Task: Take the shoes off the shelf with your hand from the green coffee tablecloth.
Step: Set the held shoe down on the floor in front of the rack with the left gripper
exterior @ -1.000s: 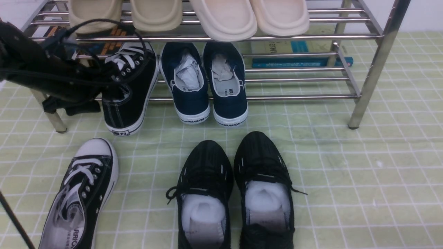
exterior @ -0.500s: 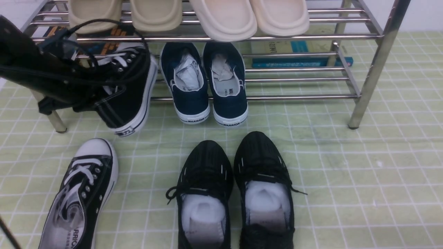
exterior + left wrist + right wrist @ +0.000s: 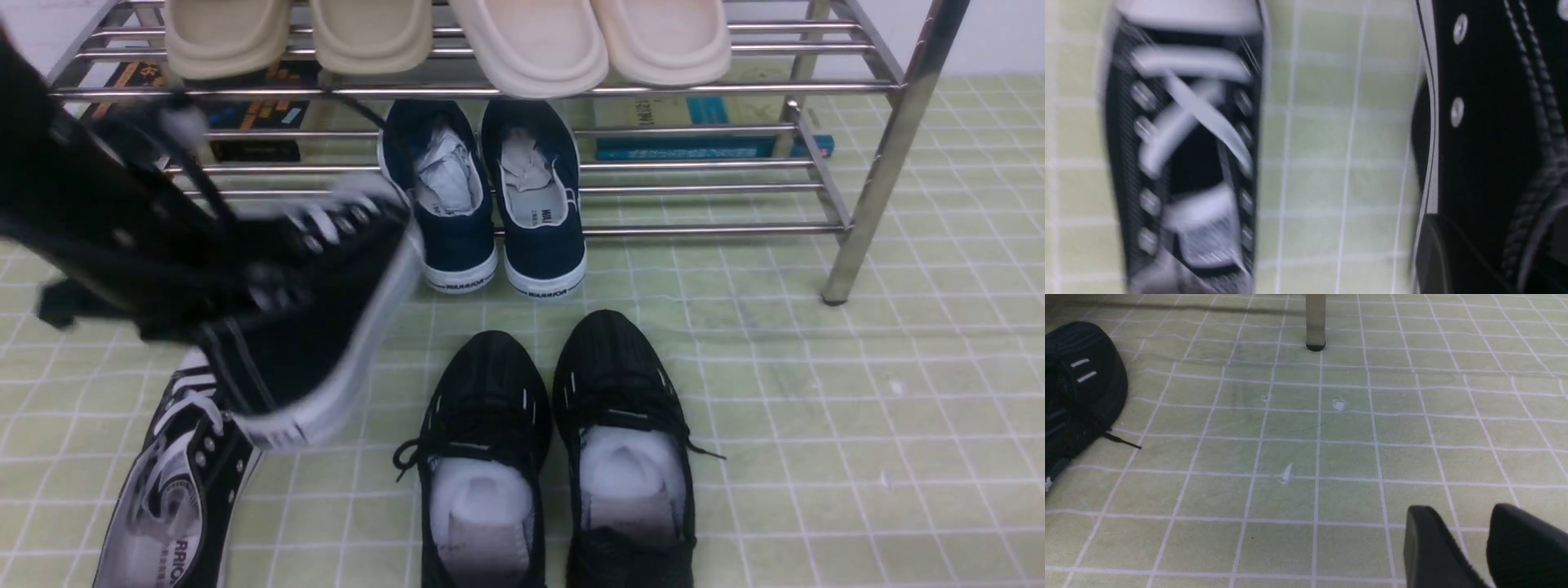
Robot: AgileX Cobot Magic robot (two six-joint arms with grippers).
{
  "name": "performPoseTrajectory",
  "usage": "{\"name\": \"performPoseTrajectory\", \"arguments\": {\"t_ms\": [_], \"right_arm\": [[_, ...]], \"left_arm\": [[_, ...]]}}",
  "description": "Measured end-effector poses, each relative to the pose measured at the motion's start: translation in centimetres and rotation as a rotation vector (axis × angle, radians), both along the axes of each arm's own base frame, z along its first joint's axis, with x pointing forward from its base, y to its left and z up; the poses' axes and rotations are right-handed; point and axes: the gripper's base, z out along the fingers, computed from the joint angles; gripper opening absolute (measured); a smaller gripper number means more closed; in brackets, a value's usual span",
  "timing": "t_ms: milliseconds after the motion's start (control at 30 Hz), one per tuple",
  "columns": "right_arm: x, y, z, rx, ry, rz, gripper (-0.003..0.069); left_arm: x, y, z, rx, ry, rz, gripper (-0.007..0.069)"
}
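Note:
My left gripper (image 3: 216, 314), bulky and black with trailing cables, is shut on the heel end of one black canvas sneaker (image 3: 326, 327). It holds the sneaker tilted in the air in front of the chrome shelf (image 3: 694, 230), above the green checked tablecloth (image 3: 857, 408). The other sneaker of the pair (image 3: 175, 498) lies on the cloth at the front left, partly under the held one. In the left wrist view the held sneaker (image 3: 1486, 122) hangs beside the lying one (image 3: 1188, 143). My right gripper (image 3: 1470, 535) is open and empty, low over bare cloth.
Navy WARRIOR slip-ons (image 3: 490, 196) stand on the lower tier. Beige slippers (image 3: 522, 41) fill the top tier. All-black mesh sneakers (image 3: 555, 449) sit on the cloth in the middle. Books (image 3: 702, 131) lie behind the shelf. A shelf leg (image 3: 1315, 322) stands ahead of my right gripper.
My left gripper has pulled the black canvas sneaker off the lower tier, lifted it and carried it forward, over the toe of the sneaker lying on the cloth.

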Motion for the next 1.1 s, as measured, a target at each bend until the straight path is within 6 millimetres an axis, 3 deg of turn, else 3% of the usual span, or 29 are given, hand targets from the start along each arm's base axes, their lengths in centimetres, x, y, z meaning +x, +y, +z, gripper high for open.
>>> {"name": "performPoseTrajectory", "arguments": {"t_ms": [167,300,500,567,867,1100], "right_arm": [[0.0,0.0,0.0,0.0,0.0,0.0,0.0237],[0.0,0.0,0.0,0.0,0.0,0.0,0.0237],[0.0,0.0,0.0,0.0,0.0,0.0,0.0237],[0.0,0.0,0.0,0.0,0.0,0.0,0.0237],[0.0,0.0,0.0,0.0,0.0,0.0,0.0237],[0.0,0.0,0.0,0.0,0.0,0.0,0.0237]], "left_arm": [[-1.2,-2.3,-2.2,0.111,-0.02,0.107,0.0025],[-1.7,-2.8,-2.3,0.205,-0.05,0.159,0.0025],[-2.5,-3.3,-1.6,0.208,-0.066,0.187,0.0026],[-2.9,-3.5,-2.4,0.215,-0.042,0.186,0.0027],[-2.2,-4.0,-5.6,0.233,0.006,0.229,0.0028],[-1.9,-4.2,-6.5,0.231,0.029,0.255,0.0032]]}}
